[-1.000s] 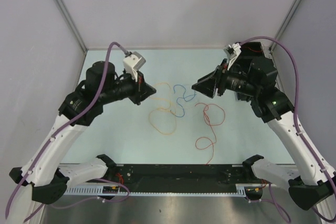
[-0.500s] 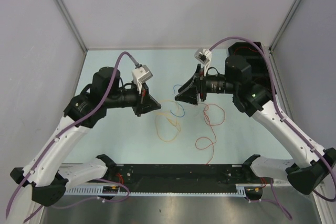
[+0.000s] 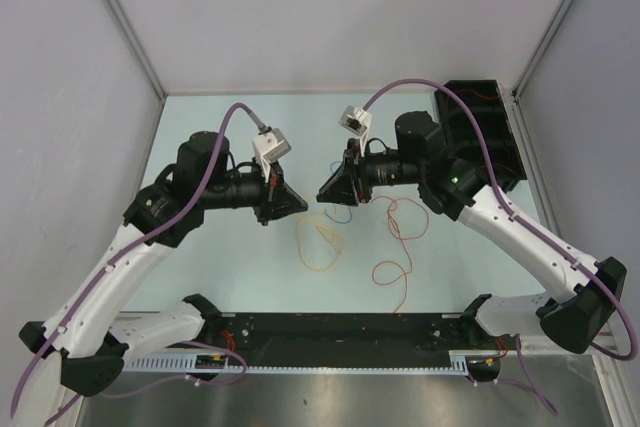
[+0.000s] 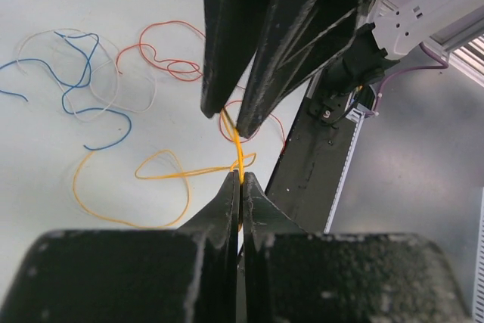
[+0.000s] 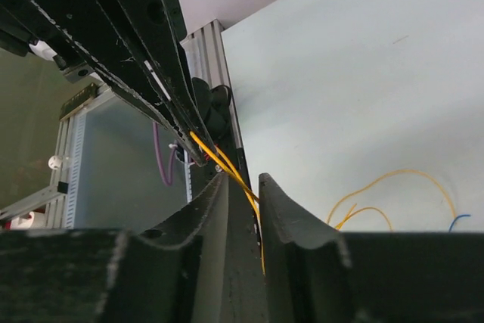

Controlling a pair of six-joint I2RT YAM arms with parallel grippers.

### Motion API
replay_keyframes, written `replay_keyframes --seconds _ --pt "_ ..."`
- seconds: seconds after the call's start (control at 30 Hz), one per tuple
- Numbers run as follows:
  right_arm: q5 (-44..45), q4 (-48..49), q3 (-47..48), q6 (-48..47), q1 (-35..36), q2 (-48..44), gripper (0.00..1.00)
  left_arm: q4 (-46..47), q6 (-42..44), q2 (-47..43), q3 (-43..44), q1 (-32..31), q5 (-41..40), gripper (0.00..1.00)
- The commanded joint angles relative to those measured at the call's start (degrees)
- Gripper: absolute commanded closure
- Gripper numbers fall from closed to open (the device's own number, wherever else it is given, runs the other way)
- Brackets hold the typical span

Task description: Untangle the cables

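Right arm has swung in to meet the left.
Left gripper is pinched on the yellow cable. Just beyond, the right gripper has narrowed around that strand without clamping yet. Red cable and blue cable lie farther off, so a two-handed pull looks near.

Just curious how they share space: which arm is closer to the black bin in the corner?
Right. The right arm passes just beside the black bin; the left end effector, pinching the yellow wire, is well left of it.
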Motion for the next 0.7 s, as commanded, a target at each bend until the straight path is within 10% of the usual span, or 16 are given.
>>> replay_keyframes --seconds 0.0,0.03,0.43,0.67 --pt "-0.1 0.8 2.6 -1.2 1.0 0.4 0.81 3.6 0.4 -2.0 -0.8 0.0 -0.4 1.00" --pt "0.1 0.9 2.6 -1.3 1.2 0.3 0.99 3.9 0.2 -2.3 -1.2 0.0 -0.9 1.00" --pt "-0.4 5.1 2.5 1.0 0.4 -2.0 1.00 6.1 -3.0 -4.7 -5.7 0.0 -11.1 0.82" --pt "-0.5 6.2 2.6 1.3 -0.4 -1.2 1.00 7.7 -3.2 -7.1 -7.3 0.0 -13.0 1.00"
